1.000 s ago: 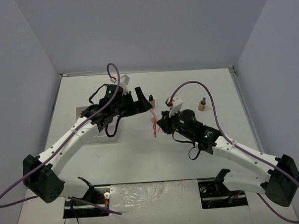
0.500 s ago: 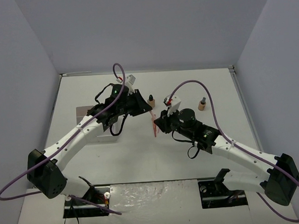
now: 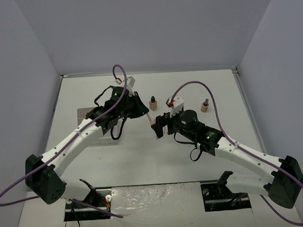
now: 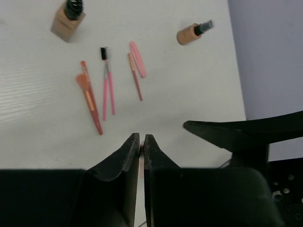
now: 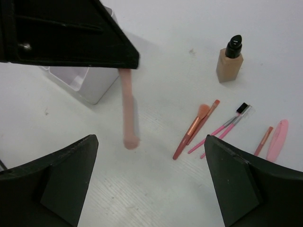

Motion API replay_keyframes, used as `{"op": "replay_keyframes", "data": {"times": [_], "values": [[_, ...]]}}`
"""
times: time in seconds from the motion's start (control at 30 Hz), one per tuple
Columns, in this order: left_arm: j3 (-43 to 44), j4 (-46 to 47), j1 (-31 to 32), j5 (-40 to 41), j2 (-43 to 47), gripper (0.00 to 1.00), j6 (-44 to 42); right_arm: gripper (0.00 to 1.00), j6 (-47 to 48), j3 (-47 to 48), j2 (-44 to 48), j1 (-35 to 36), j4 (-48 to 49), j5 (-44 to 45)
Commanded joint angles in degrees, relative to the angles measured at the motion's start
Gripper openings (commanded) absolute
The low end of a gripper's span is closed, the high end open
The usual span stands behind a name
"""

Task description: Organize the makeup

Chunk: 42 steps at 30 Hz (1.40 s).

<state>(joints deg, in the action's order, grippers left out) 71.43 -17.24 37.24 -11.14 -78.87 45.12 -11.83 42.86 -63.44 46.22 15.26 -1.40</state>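
Note:
My left gripper point(image 4: 141, 139) is shut on the top end of a peach-pink makeup stick point(image 5: 127, 113), which hangs down from it above the table. Only a pink sliver point(image 4: 141, 150) shows between its jaws. My right gripper point(image 5: 151, 142) stands wide open just beside the stick, not touching it. From above, the stick point(image 3: 153, 124) sits between the left gripper point(image 3: 144, 110) and the right gripper point(image 3: 161, 127). More makeup lies on the table: an orange brush point(image 4: 88, 97), thin pink sticks point(image 4: 108, 87), a flat pink stick point(image 4: 138, 59) and a tan bottle point(image 4: 67, 19).
A second tan bottle point(image 4: 193, 33) lies further right, also seen from above point(image 3: 204, 106). The white organizer box point(image 5: 85, 80) stands under the left arm, its edge point(image 3: 82, 115) showing at the left. Grey walls close in the table.
The left gripper closed on the pink stick, then the right gripper opened and let go of it. The stick now hangs from the left gripper alone.

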Motion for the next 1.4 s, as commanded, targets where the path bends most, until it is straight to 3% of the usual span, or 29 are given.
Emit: {"op": "replay_keyframes", "data": {"times": [0.0, 0.33, 0.63, 0.83, 1.0, 1.37], "values": [[1.6, -4.7, -3.6, 10.4, 7.0, 0.0, -8.4, 0.99, 1.5, 3.5, 0.2, 0.0, -0.8, 6.3], [-8.7, -5.7, -25.7, 16.9, 19.0, 0.0, -15.6, 1.0, 1.3, 2.5, -0.9, -3.5, -5.5, 7.2], [-19.5, 8.3, -39.7, 12.6, 19.9, 0.0, -18.5, 1.0, 1.0, 1.4, -2.5, -6.3, -6.2, 5.7], [-25.8, 20.9, -42.5, 11.2, 17.0, 0.0, -19.4, 1.0, 0.6, 0.7, -3.4, -8.8, -6.2, 4.0], [-27.4, 25.6, -42.9, 9.4, 16.1, 0.0, -18.3, 1.0, 0.5, 0.2, -3.4, -9.7, -6.3, 4.0], [-26.0, 24.5, -43.0, 8.8, 17.4, 0.0, -18.3, 1.0, 0.1, 0.3, -4.7, -10.4, -6.3, 4.5]]}}
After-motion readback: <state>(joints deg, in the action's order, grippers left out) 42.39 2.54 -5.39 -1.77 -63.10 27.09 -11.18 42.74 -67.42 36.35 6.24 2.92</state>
